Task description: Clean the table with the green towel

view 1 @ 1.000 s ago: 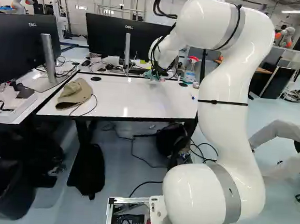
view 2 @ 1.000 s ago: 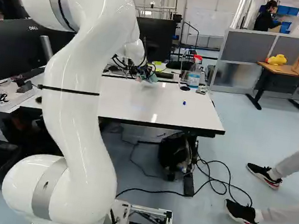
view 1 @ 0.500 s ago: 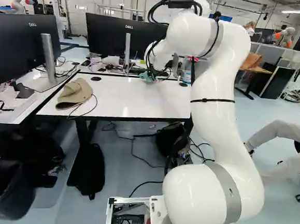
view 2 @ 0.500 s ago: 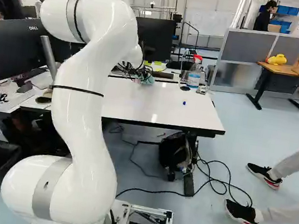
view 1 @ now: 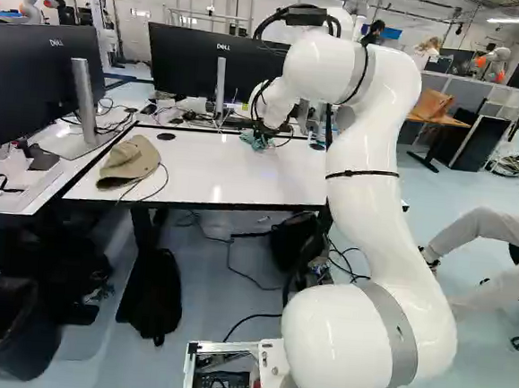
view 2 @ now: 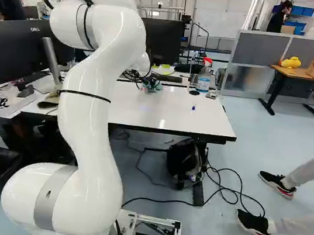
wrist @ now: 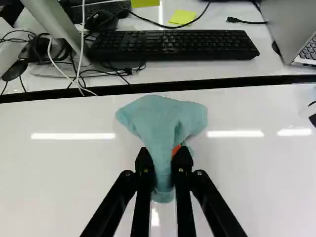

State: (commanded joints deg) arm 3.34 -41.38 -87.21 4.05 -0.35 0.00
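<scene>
we note a white bench (view 1: 198, 173); black keyboard (wrist: 173, 45) past its far edge; tan cap (view 1: 129, 160) on it. our end effector (view 1: 261, 143) grips the green towel (wrist: 160, 116), bunched between both fingers, toward the bench's far side.

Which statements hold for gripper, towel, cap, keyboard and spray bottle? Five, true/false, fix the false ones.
1. The gripper is shut on the green towel. True.
2. The cap lies on the keyboard. False: it lies on the white table, the keyboard beyond that table's far edge.
3. The spray bottle stands upright. True.
4. The towel hangs over the table's near edge. False: it is by the far edge.
5. The keyboard is black. True.
</scene>
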